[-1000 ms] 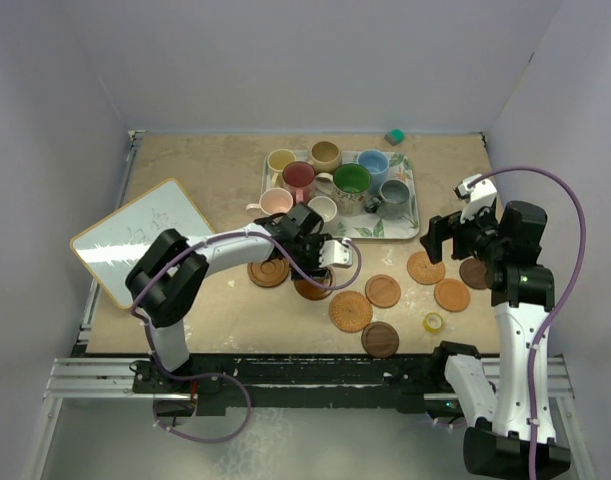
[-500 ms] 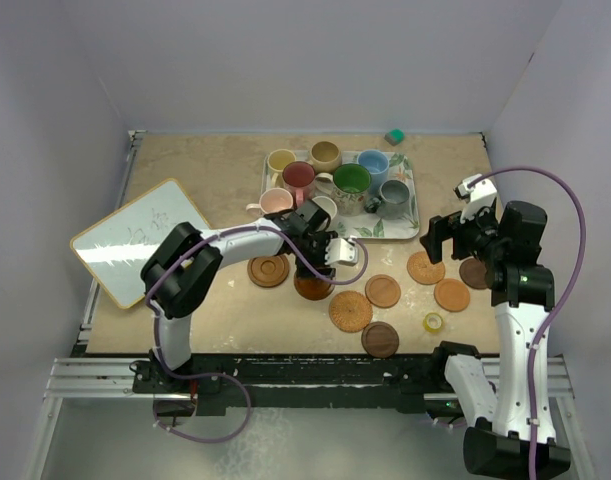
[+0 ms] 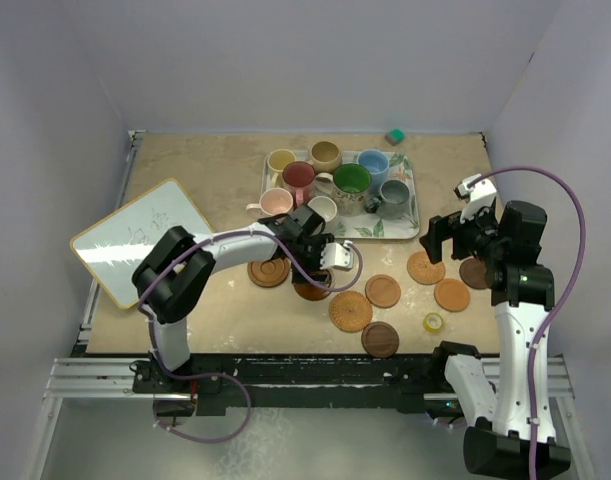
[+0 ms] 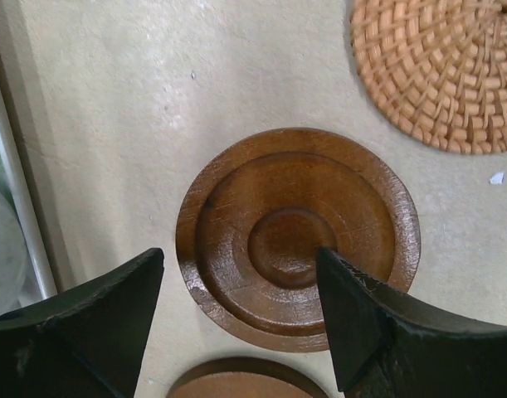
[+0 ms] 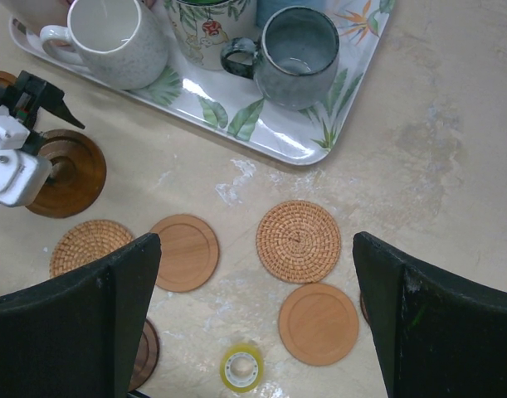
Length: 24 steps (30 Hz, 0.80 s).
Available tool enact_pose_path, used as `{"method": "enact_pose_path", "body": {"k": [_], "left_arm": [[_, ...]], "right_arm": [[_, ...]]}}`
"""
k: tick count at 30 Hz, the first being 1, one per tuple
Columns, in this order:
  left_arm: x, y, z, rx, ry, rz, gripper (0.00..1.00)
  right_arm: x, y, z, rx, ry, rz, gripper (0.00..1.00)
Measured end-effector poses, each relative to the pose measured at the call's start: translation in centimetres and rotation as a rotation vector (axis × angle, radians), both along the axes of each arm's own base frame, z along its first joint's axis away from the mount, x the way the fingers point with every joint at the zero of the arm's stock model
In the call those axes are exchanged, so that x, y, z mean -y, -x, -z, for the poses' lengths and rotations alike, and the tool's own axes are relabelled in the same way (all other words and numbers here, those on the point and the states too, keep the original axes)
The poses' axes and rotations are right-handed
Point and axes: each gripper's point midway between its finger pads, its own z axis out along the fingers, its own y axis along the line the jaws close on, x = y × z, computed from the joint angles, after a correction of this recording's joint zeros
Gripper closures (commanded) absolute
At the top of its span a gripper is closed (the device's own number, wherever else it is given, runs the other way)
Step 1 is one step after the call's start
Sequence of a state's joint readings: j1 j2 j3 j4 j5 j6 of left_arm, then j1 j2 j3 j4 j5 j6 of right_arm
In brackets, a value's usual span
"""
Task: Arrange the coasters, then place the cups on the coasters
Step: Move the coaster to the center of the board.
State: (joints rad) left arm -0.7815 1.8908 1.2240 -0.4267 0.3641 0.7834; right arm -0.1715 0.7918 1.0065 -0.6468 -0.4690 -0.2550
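Observation:
My left gripper [image 4: 241, 257] is open and hangs just above a dark brown ringed coaster [image 4: 294, 236] that lies flat on the table; nothing is between its fingers. From above, this gripper [image 3: 322, 262] is in front of the tray, with the coaster [image 3: 313, 288] under it. A lighter brown coaster [image 3: 269, 271] lies to its left. Woven coasters [image 3: 351, 311] [image 3: 425, 267] and wooden ones [image 3: 383, 291] [image 3: 452, 294] [image 3: 380, 339] are spread to the right. My right gripper [image 5: 255, 249] is open, high over a woven coaster [image 5: 299, 240]. Several cups, among them the white cup [image 5: 112, 33] and the grey cup [image 5: 296, 56], stand on the tray.
The leaf-print tray [image 3: 405, 228] sits at the back centre. A small yellow tape roll [image 3: 433, 322] lies near the front right. A whiteboard [image 3: 145, 235] lies at the left, and a small green block [image 3: 394, 136] is by the back wall.
The left gripper's jaws have spread wider, and it has shifted slightly over the dark coaster. The right arm has not moved.

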Motion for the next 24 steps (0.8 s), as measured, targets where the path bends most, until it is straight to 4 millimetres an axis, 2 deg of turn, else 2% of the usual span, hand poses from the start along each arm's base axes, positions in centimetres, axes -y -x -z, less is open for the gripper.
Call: {"method": "enact_pose_path", "body": {"k": [9, 24], "left_arm": [[-2.0, 2.5, 0.0, 0.020, -0.019, 0.033, 0.28], [-2.8, 4.1, -0.2, 0.102, -0.015, 0.051, 0.28]], "right_arm": [[-0.1, 0.0, 0.0, 0.000, -0.003, -0.005, 0.00], [-0.3, 0.0, 0.1, -0.006, -0.012, -0.018, 0.00]]}}
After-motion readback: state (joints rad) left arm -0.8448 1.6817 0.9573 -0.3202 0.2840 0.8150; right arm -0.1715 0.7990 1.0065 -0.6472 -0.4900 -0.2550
